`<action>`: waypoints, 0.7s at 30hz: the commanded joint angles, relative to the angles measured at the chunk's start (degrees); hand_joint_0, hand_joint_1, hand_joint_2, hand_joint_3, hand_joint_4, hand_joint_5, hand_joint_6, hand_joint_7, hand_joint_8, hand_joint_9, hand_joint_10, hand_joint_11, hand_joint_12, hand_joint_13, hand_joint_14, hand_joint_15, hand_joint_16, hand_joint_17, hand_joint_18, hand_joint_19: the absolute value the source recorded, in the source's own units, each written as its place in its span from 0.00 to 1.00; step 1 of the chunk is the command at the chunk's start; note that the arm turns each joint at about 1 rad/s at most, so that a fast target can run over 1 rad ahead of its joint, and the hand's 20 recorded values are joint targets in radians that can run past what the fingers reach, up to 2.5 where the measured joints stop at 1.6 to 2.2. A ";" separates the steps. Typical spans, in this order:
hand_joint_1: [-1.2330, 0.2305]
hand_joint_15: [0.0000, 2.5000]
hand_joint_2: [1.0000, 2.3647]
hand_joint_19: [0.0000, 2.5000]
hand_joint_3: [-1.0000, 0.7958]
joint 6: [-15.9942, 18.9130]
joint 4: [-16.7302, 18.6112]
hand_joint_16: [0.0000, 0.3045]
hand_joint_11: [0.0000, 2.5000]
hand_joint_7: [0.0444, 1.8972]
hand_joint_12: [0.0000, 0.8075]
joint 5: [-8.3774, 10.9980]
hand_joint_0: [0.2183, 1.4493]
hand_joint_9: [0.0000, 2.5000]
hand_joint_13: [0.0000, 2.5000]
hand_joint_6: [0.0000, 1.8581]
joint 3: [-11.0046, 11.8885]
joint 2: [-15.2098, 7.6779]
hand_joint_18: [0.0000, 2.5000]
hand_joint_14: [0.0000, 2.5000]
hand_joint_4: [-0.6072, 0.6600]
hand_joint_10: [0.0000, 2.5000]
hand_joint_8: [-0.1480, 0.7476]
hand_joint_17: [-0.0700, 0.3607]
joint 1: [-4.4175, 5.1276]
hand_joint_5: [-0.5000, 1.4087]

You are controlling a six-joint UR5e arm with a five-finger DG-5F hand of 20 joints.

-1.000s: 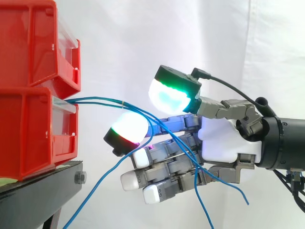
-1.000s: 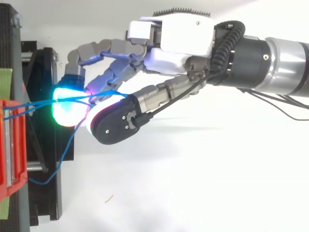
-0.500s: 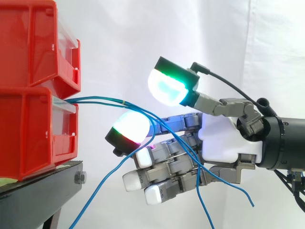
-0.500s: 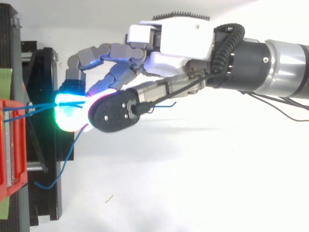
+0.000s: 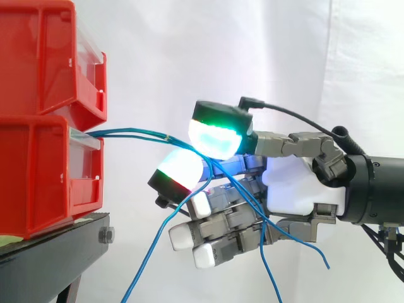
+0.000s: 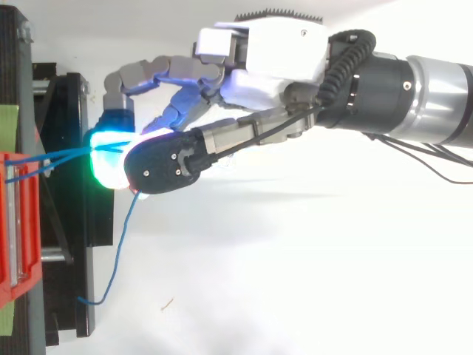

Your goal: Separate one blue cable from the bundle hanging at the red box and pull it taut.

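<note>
Hand (image 5: 297,189) reaches in from the right of the side view with its palm facing left. Two glowing fingertips (image 5: 218,136) are closed against each other, a green one above and a white one with a red edge below. The other fingers are curled loosely under them. The pinch is closed on the blue cables (image 5: 136,132), though how many strands it holds cannot be told.

From the pinch, loose strands hang down. One drops to the lower left, and others trail down and to the right across the curled fingers, with their free ends below the palm. In the top view the hand (image 6: 273,52) covers the pinch point, and one slack strand (image 6: 122,244) falls away from it over the black stand (image 6: 74,222).

Between the pinch and the bins, the cables run almost level, with their long axis left to right. They lie close together and nearly straight, meeting the front lip of the lower red bin (image 5: 38,170). A second red bin (image 5: 38,57) sits on top of it. Both rest on the stand, with a white curtain (image 5: 252,50) behind.
</note>
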 commanded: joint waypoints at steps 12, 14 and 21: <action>0.60 0.15 0.00 0.12 0.28 0.02 0.12 0.16 0.27 0.67 0.51 0.72 0.29 0.35 0.32 0.30 0.00 -0.01 0.31 0.01 0.68 0.00 0.59 0.42 -0.04 0.21; 0.63 0.15 0.00 0.12 0.28 0.02 0.12 0.16 0.27 0.71 0.51 0.72 0.30 0.35 0.32 0.28 0.00 -0.01 0.31 0.00 0.69 0.01 0.60 0.42 -0.13 0.22; 0.49 0.14 0.01 0.11 0.50 -0.07 0.12 0.17 0.27 0.72 0.52 0.90 0.38 0.38 0.34 0.27 0.00 -0.01 0.33 0.01 0.72 0.01 0.60 0.43 0.14 0.23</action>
